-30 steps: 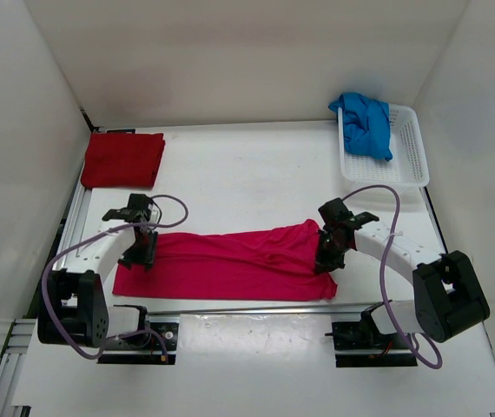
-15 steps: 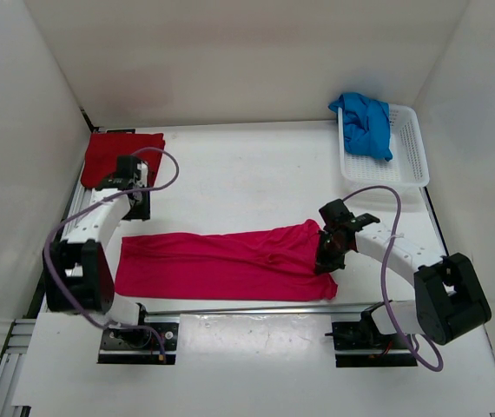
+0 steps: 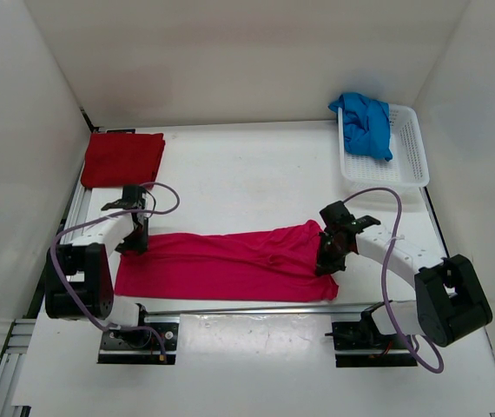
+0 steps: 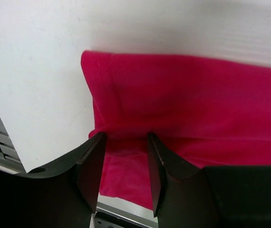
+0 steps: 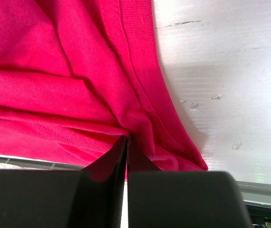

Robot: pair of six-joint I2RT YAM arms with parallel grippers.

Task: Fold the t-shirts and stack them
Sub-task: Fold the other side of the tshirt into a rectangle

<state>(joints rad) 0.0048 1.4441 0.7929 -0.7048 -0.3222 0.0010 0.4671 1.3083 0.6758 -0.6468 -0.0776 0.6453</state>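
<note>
Pink-magenta fabric, the t-shirt (image 3: 230,265) lies as a long band across the lower middle of the tabletop (image 3: 247,174), its long axis left to right in the frame. The right claw (image 3: 327,261) is closed, pinching the right end. The left claw (image 3: 133,243) stands parted over the left end, the fabric edge under its gap, gripping nothing. This claw, I judge, is the nearer one for that end.

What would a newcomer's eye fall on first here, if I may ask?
The bright pink shirt lies stretched across the near table, right end effector pinching one end, open left end effector at the other. A folded dark red shirt lies far left; a crumpled blue shirt sits in the white basket far right.
</note>
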